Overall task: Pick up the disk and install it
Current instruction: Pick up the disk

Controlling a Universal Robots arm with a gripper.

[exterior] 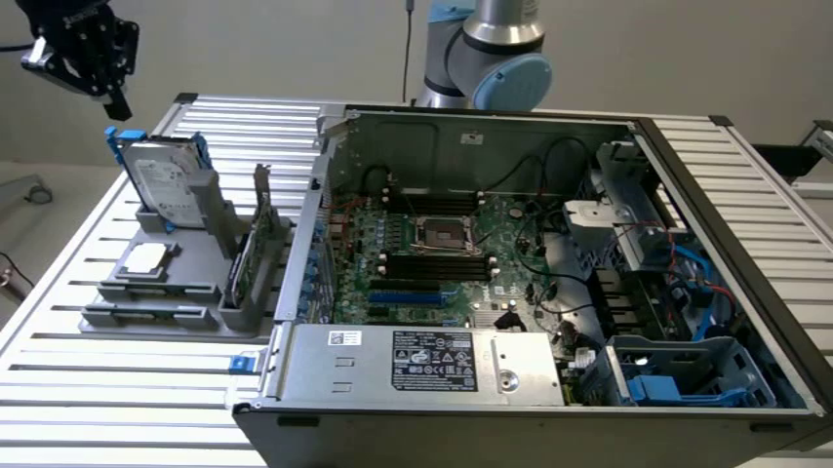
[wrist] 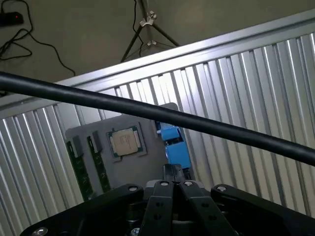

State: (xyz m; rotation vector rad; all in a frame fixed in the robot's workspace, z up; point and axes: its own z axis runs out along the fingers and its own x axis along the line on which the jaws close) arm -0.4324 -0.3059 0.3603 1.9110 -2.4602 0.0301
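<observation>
Disk (exterior: pixel 167 177) is being held upright in a slot of the grey fixture (exterior: pixel 143 317) on the slatted desk (exterior: pixel 78 390), at the exterior view's left of the open computer case (exterior: pixel 482 136). A processor chip (wrist: pixel 125 141) is being carried flat in the same fixture, near the disk. Hand (exterior: pixel 117 102) is being held shut and empty above the disk, apart from it.

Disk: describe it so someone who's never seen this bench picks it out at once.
On the exterior view's left of the open computer case sits a grey holder on the slatted table. The disk stands on edge at its far end: silver-grey, white label, blue frame, unlike the small square chip lying flat nearby.
</observation>
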